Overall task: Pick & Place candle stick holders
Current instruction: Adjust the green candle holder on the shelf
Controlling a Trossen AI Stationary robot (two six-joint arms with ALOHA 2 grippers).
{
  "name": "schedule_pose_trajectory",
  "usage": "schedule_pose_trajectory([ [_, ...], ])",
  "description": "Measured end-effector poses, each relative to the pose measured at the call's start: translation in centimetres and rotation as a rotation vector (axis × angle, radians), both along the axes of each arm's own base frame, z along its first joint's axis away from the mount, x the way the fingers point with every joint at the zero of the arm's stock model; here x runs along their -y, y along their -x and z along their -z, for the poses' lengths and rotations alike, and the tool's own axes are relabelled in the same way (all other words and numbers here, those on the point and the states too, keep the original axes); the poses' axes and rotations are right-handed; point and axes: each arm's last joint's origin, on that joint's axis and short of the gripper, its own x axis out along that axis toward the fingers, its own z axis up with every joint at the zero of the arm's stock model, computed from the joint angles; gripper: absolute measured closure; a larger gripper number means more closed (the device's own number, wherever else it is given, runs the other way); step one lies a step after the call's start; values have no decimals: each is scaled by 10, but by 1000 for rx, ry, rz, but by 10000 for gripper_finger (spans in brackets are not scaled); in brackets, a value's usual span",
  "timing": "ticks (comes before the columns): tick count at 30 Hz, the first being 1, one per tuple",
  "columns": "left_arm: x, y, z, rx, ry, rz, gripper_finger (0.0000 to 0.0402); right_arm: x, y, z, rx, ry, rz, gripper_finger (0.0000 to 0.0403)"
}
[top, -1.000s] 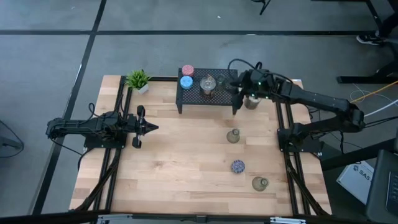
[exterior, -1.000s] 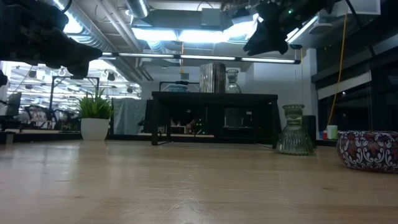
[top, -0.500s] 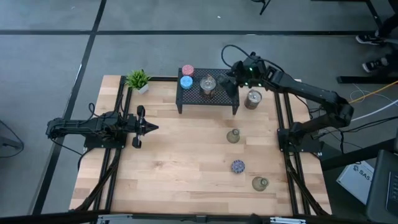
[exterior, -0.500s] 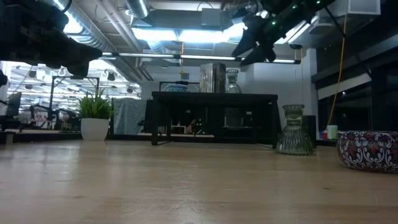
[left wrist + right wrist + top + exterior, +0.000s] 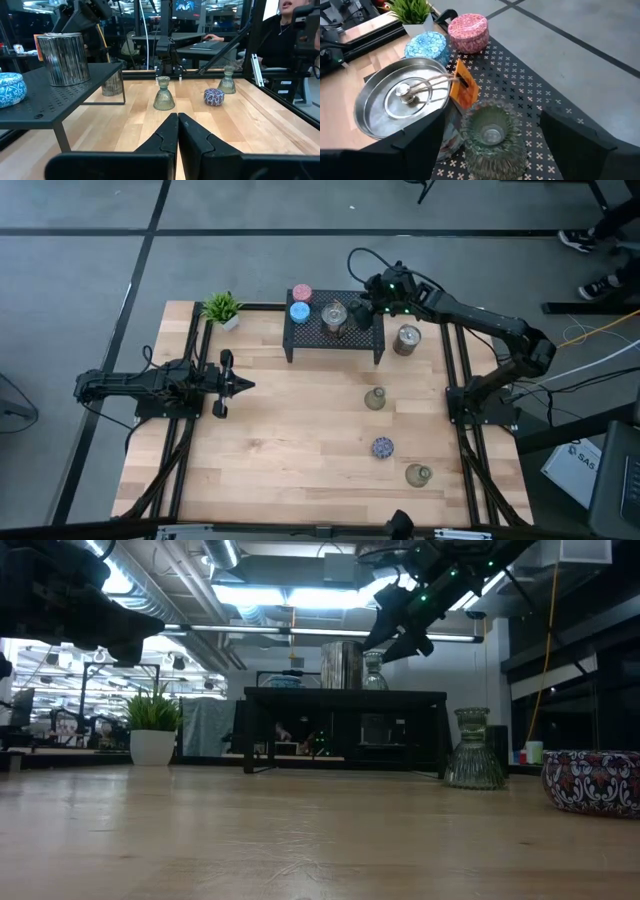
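On the black mesh rack (image 5: 312, 332) at the table's far side stand a pink holder (image 5: 301, 294), a light blue one (image 5: 299, 311), a shiny silver tin (image 5: 334, 315) and a clear ribbed glass holder (image 5: 492, 135). My right gripper (image 5: 492, 117) hovers open over the rack, its fingers on either side of the glass holder and above it, not touching. Another silver holder (image 5: 406, 339) stands on the table right of the rack. Two olive glass holders (image 5: 375, 399) (image 5: 418, 474) and a speckled blue one (image 5: 382, 447) stand on the wood. My left gripper (image 5: 240, 386) waits shut at the table's left.
A small potted plant (image 5: 222, 308) stands at the far left corner beside the rack. The silver tin on the rack carries an orange tag (image 5: 465, 87) close to the glass holder. Black rails (image 5: 462, 410) run along both table sides. A person sits beyond the table in the left wrist view.
My right gripper has gone from beside the silver holder on the table toward the far left, over the rack, and now hangs above the glass holder. The silver holder stays standing on the table.
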Motion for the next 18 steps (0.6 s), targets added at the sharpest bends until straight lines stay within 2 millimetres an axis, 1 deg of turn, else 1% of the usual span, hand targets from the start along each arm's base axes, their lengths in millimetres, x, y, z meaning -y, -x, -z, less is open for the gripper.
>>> schedule_pose_trajectory([
  [8,0,0,0,0,0,0,393,3,-2,6,-29,16,41,76],
  [11,0,0,0,0,-1,0,394,3,-2,6,-29,17,43,91],
  [18,0,0,0,0,0,0,397,3,-2,6,-29,17,43,139],
])
